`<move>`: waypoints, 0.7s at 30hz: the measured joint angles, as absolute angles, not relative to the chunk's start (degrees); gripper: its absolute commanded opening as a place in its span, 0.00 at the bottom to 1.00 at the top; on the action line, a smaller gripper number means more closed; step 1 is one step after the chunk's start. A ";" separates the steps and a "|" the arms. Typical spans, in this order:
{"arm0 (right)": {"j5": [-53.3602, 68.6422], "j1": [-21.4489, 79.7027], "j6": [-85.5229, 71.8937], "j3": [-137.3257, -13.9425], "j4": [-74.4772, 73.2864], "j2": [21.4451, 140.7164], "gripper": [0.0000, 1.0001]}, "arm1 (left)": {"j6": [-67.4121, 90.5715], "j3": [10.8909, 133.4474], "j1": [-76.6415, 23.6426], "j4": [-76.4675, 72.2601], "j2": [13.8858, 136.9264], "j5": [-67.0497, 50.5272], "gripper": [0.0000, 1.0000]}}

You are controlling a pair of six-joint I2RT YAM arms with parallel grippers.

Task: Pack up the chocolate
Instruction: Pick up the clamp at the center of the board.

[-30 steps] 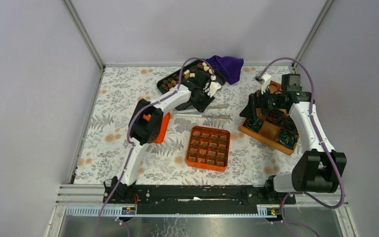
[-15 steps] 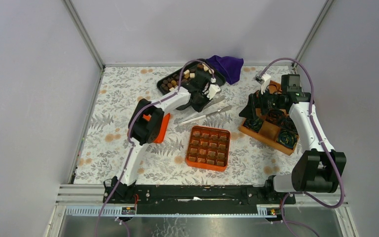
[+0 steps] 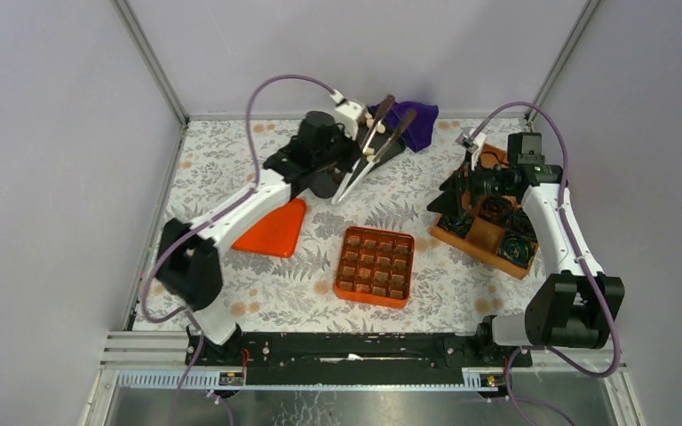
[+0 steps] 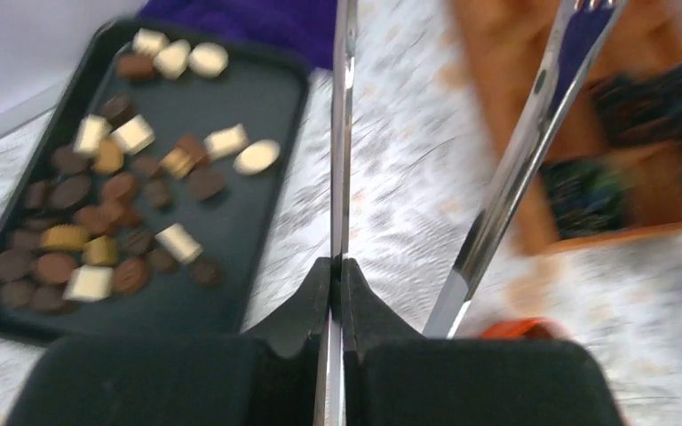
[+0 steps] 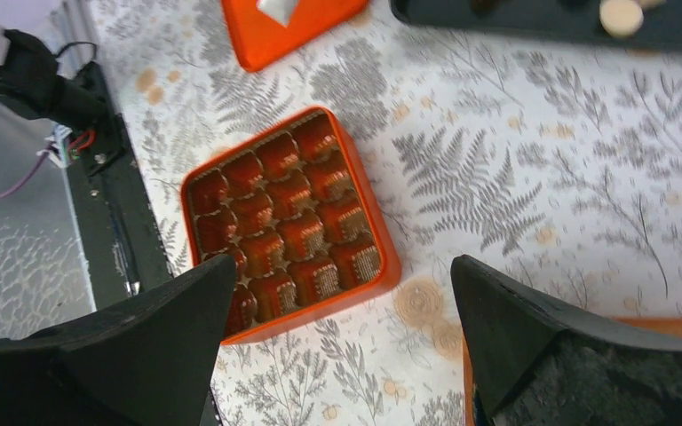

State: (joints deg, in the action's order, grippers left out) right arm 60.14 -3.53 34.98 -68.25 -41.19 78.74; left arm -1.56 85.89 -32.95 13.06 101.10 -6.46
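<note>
the left hand (image 4: 336, 264) grips metal tongs (image 4: 517, 164), the chocolate (image 4: 124, 213) lying on the black tray (image 4: 271, 106) beside it.

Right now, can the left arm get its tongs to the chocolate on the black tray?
Probably yes: the left end effector holds the tongs near the black tray, and nothing covers the chocolate.
</note>
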 measured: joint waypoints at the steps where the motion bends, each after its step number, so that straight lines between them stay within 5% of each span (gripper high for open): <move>1: 61.58 -3.53 35.40 -68.66 -41.30 78.67 1.00 | 1.74 84.01 -32.95 9.98 98.41 -7.88 0.00; 8: 70.32 -3.53 26.15 -70.08 -35.53 73.17 1.00 | 40.64 61.76 -33.39 -26.85 88.97 -19.25 0.00; 12: 72.31 -3.36 3.51 -65.41 -14.22 67.66 0.98 | 60.49 51.20 -34.15 -44.51 92.14 -19.64 0.00; 16: 71.07 -2.33 -18.72 -59.44 7.46 65.12 0.92 | 70.28 50.81 -35.46 -51.88 95.70 -19.68 0.00; 21: 66.78 0.80 -29.54 -58.94 13.43 65.47 0.83 | 75.35 52.99 -38.68 -57.17 97.10 -20.14 0.00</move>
State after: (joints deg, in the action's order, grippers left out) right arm 66.78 0.80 -29.54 -58.94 13.43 65.47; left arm 75.35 52.99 -38.68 -57.17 97.10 -20.14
